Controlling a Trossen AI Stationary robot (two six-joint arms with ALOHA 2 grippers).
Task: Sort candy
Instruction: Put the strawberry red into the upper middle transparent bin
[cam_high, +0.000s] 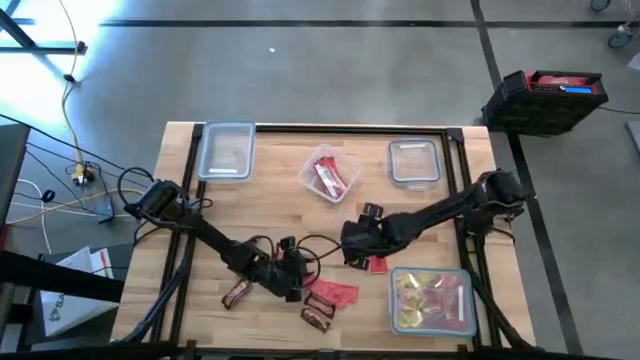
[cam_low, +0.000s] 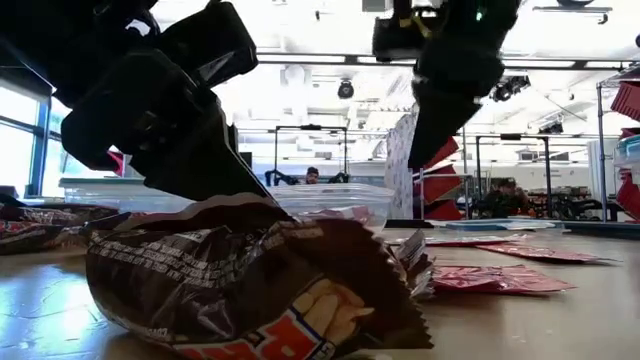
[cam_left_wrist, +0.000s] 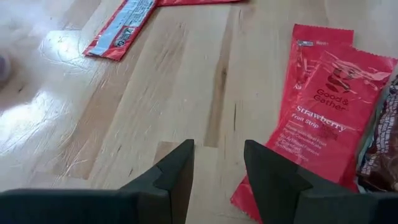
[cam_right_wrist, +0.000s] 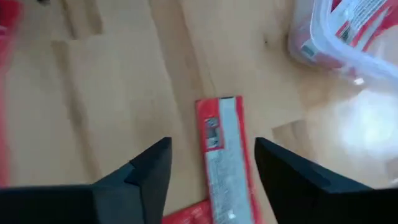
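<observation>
Candy lies loose on the wooden table: red packets, a red packet and brown bars. My left gripper is open low over bare wood, with two overlapping red strawberry packets just beside it. My right gripper is open above a red packet lying silver side up, a finger on either side of it, not touching. In the low view a brown bar fills the foreground.
A clear container with red candy stands at the table's middle far side, and one with yellow candy at the near right. Two more clear containers stand at the far edge. Cables cross the table by the left arm.
</observation>
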